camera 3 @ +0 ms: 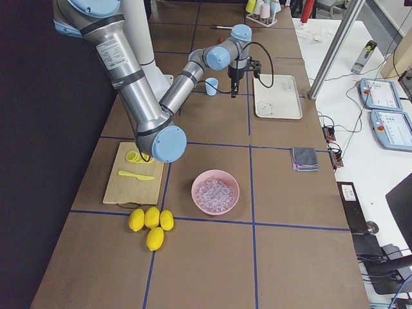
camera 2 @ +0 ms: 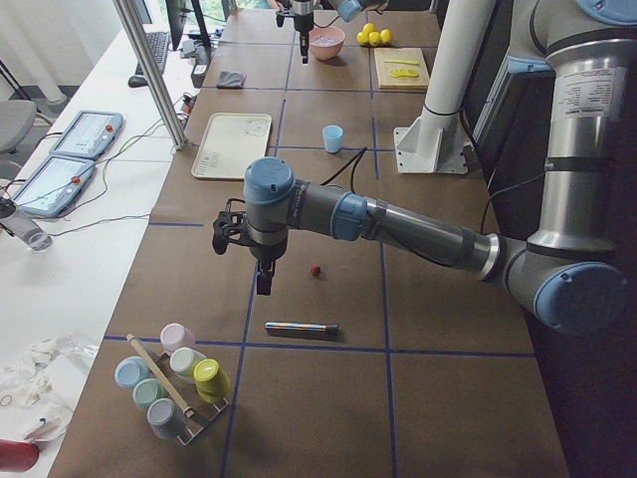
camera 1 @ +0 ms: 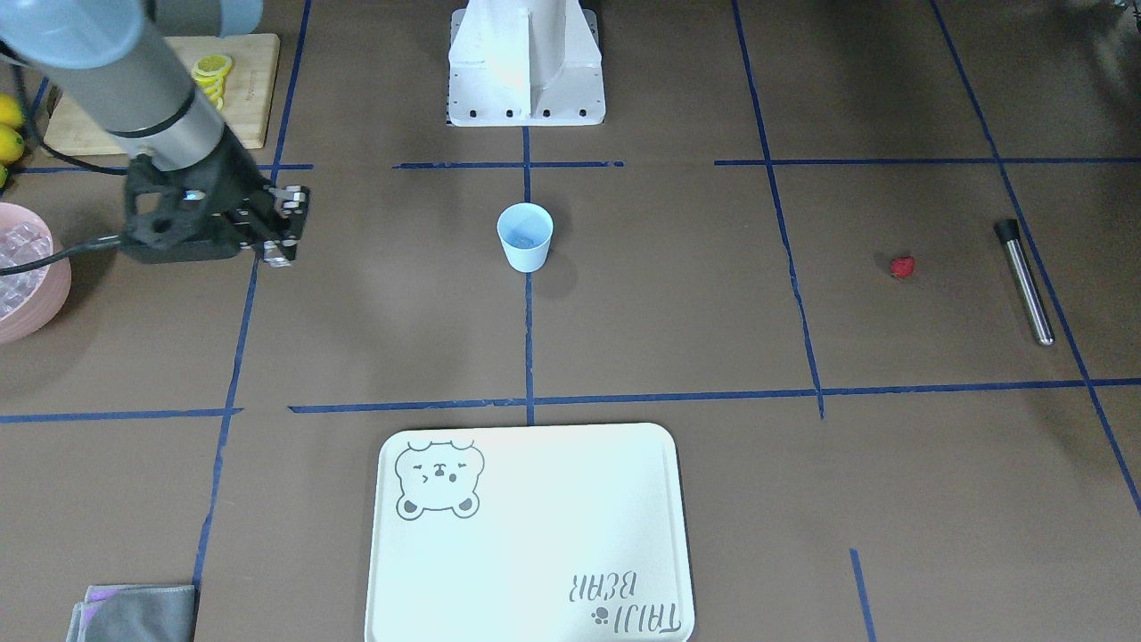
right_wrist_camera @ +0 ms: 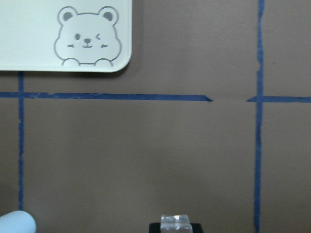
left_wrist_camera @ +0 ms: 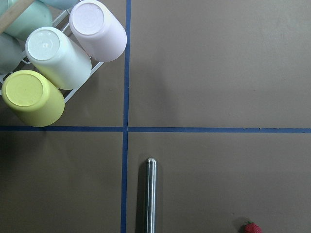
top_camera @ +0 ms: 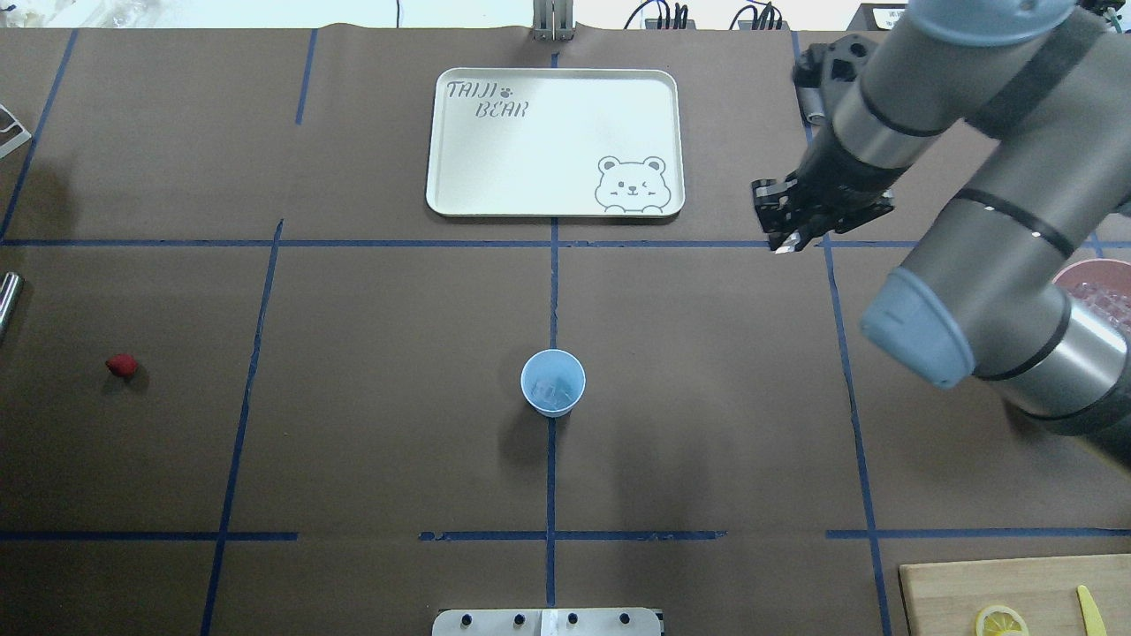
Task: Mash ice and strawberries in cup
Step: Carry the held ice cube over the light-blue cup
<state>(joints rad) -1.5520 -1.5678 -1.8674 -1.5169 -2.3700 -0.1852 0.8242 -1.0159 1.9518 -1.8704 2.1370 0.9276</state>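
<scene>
Right wrist-mounted view gives you the key fact: the right claw (top_camera: 789, 231) is clamped on one ice cube (right_wrist_camera: 175, 222), pinched at the very fingertips. The cup (right_wrist_camera: 14, 221) only peeks in at the lower left corner there.

From overhead, the cup (top_camera: 552, 382) stands upright on the table's centre line, with what looks like ice lying in it. Your claw hangs well apart from the cup, out on the right arm's side and farther from the robot's base, level with the near edge of the tray (top_camera: 555, 141) beyond the cup.

The step, as I read it, is carrying this cube over and dropping it in.
- Bring the claw across until the cube sits over the middle of the cup's mouth, not over its rim.
- Come down close before you part the fingers, since a glassy cube will likely bounce or skid off a rim.
- The cup looks light, so keep the fingers from touching its wall, or it may tip.
- Hold the squeeze steady on the way; the hold is shallow.

The strawberry (top_camera: 121, 364) lies on the table far from the cup, on the left arm's side, beside the metal rod (camera 1: 1025, 281). The left claw (camera 2: 261, 274) hangs near both; you cannot tell from these views whether it is apart or together.
</scene>
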